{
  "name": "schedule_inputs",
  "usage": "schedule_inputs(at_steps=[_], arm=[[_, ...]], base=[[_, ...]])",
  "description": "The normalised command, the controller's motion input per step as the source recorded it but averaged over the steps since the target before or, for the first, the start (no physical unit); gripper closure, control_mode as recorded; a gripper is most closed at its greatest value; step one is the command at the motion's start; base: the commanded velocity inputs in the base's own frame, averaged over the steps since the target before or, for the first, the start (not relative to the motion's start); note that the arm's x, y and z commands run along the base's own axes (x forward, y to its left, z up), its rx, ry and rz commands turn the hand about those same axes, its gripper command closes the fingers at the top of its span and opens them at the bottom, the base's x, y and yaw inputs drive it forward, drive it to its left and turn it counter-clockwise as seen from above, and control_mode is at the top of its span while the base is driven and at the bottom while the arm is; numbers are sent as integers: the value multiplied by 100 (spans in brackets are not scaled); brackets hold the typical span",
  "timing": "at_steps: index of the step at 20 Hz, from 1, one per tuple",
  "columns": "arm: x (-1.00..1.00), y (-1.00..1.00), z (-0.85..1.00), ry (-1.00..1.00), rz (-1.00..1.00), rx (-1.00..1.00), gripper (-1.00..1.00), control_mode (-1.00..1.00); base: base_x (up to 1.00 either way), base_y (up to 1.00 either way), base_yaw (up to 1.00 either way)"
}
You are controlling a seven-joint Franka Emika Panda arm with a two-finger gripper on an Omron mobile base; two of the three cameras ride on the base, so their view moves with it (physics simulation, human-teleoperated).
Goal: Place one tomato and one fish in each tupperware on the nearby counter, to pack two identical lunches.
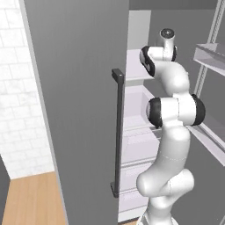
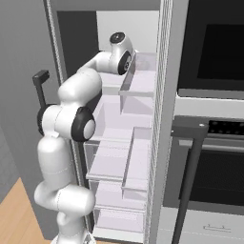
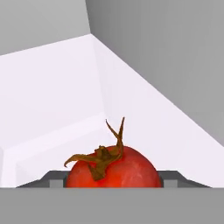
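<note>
A glossy red tomato [image 3: 113,170] with a dried brown-green stem sits at the bottom of the hand view, on a white fridge shelf [image 3: 57,109] near its back corner. My gripper [image 3: 113,180] has one fingertip on each side of the tomato, and both pads touch its flanks. In the right base view the arm's wrist [image 2: 119,47] reaches into the upper part of the fridge, and the hand itself is hidden there. The fish, the tupperware and the counter are out of view.
The open grey fridge door [image 1: 79,110] with its dark vertical handle [image 1: 117,132] stands close on the left. White shelves and drawers [image 2: 114,162] fill the fridge below the arm. A built-in oven [image 2: 214,143] with a bar handle is on the right.
</note>
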Motion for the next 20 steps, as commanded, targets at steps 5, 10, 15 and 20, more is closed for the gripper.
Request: schedule_inputs(at_steps=[5,10,15,20], arm=[[-14,0,-1,0,0,0,100,-100],[-100,6,-5,-49,2,10,100,-100],[-100,24,13,-33,11,8,100,-100],[-100,38,49,1,17,1,100,-100]], base=[[0,0,0],[0,0,0],[0,0,0],[0,0,0]])
